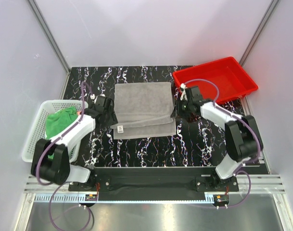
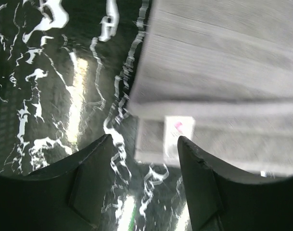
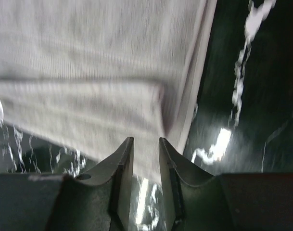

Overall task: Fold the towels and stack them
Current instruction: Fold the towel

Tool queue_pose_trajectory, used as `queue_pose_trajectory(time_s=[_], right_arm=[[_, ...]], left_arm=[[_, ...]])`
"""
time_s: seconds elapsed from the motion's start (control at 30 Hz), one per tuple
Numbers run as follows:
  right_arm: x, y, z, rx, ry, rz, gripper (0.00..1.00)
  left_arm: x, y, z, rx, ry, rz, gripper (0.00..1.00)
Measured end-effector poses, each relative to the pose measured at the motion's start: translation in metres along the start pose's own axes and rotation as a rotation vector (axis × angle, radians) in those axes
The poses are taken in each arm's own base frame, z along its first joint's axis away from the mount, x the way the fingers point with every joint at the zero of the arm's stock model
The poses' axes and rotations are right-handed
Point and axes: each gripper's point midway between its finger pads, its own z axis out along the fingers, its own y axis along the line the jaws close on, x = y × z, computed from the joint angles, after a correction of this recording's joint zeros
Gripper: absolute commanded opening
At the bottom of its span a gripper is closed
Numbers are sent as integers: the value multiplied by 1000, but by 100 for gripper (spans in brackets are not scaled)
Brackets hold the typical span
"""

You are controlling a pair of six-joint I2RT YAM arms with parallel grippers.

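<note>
Two grippers flank the grey towel (image 1: 143,109), which lies folded once mid-bench, its lower layer peeking out at 6 o'clock — likely staged for a second fold. Left gripper (image 1: 107,114) sits at its 9 o'clock edge, jaws spread; right gripper (image 1: 178,111) at 3 o'clock, jaws nearly together, gripping nothing. Left wrist view shows the towel's label (image 2: 178,129) clearly. Farther left, the green towel (image 1: 60,122) waits in the basket (image 1: 34,134).

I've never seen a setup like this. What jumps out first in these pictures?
A grey towel, partly folded, lies mid-table on black marbled table, with the left tool and right tool at its two sides. A red tray sits far right; a white basket at left holds a green towel.
</note>
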Motion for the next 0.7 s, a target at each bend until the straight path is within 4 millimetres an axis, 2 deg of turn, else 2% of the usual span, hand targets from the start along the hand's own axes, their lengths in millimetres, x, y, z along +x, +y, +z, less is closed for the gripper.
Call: queue_pose_trajectory(time_s=[0.13,0.23,0.33,0.4,0.5,0.6,0.7], right_arm=[[-36,0,23,34,-26,5,34],[-62,3,36,45,-54,-3,34],[-77,4,46,60,-69,-18,34],[-76,3,53,65,-59,-26,34],[-60,-1,64,78,-5,-34,34],[-45,-3,68,86,37,-52,33],[-28,-4,70,92,79,-70,29]], left_arm=[[-5,11,25,-5,47,-98,57],[-5,3,36,26,80,-111,51],[2,-7,44,70,116,-111,50],[8,-10,45,91,129,-111,50],[18,-9,43,97,143,-102,49],[26,-9,36,100,143,-85,49],[26,-17,24,112,115,-52,49]])
